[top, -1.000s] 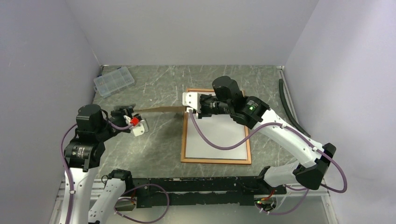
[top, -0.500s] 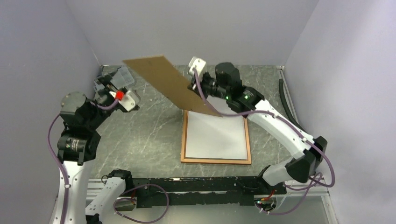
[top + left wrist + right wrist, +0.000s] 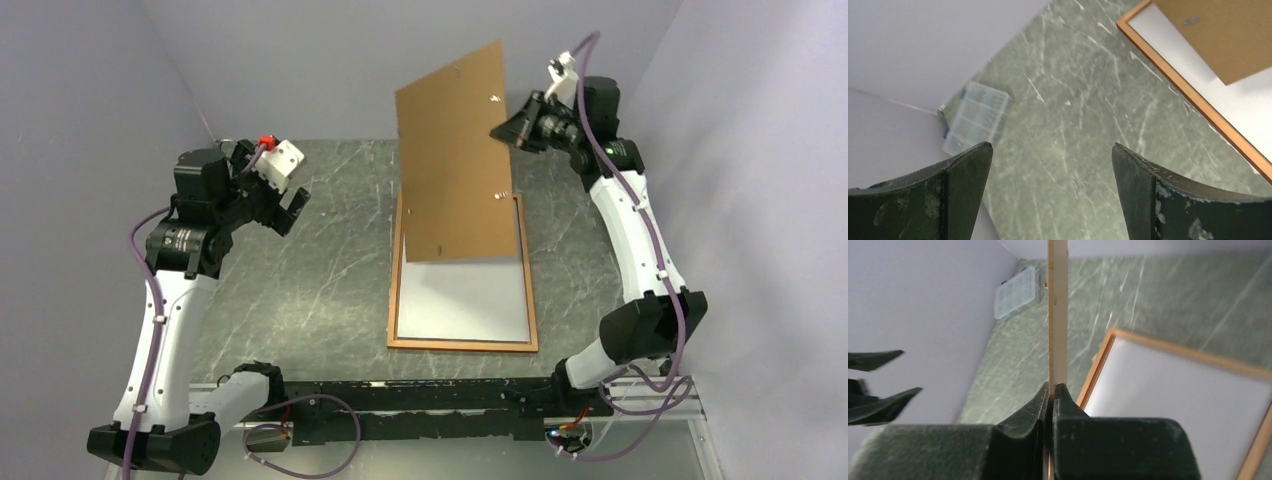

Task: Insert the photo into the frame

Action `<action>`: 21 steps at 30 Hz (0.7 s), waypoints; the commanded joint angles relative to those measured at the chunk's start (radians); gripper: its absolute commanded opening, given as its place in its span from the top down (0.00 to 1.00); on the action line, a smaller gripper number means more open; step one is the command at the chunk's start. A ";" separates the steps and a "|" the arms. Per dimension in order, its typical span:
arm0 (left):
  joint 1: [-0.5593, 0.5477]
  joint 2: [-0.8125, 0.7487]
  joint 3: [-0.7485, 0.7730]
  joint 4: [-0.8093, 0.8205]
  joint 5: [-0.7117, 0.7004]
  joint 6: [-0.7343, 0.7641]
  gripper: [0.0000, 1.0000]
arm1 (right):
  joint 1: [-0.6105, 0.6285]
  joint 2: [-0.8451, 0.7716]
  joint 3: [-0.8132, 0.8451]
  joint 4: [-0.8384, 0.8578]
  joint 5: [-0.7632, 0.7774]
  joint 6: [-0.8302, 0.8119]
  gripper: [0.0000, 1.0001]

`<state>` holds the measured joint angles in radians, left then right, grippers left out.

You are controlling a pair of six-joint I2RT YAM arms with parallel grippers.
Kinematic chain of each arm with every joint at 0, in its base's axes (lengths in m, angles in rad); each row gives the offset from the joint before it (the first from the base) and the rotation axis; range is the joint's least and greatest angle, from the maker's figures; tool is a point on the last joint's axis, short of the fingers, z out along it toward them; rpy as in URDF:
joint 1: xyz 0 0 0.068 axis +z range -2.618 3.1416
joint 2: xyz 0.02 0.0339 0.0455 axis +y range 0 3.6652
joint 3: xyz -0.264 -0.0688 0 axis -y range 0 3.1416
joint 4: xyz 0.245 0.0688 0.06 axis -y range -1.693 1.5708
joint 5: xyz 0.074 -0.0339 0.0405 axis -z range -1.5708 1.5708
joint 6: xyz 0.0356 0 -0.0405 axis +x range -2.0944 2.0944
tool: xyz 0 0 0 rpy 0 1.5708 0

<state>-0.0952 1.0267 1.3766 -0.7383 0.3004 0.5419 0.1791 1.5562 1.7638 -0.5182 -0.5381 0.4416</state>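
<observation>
The frame lies flat on the table, a narrow red-orange border round a plain white sheet. No sunset print shows in any view. My right gripper is shut on the right edge of the brown backing board and holds it slanted above the frame's far half. In the right wrist view the board is edge-on between my closed right gripper, with the frame below. My left gripper is open and empty, raised at the far left. It shows wide open in the left wrist view.
A clear plastic compartment box sits in the far left corner by the wall; it also shows in the right wrist view. Grey walls close the table on three sides. A black rail runs along the near edge.
My right gripper has turned the backing board from edge-on to a slant above the frame. My left arm has risen and moved toward the far left corner.
</observation>
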 commanded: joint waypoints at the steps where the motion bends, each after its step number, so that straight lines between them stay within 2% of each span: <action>1: -0.003 0.013 -0.023 -0.037 -0.018 -0.070 0.05 | -0.079 -0.140 -0.176 0.081 -0.241 0.258 1.00; 8: -0.002 0.083 -0.029 -0.111 -0.015 -0.110 0.05 | -0.132 -0.240 -0.397 0.118 -0.271 0.290 1.00; 15: -0.002 0.100 -0.060 -0.139 0.013 -0.138 0.07 | -0.167 -0.254 -0.477 0.092 -0.266 0.226 1.00; 21: -0.002 0.099 -0.079 -0.161 0.016 -0.130 0.06 | -0.176 -0.253 -0.564 0.143 -0.270 0.214 1.00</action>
<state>-0.0952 1.1393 1.2957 -0.8837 0.2932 0.4301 0.0074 1.3354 1.2278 -0.4770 -0.7658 0.6468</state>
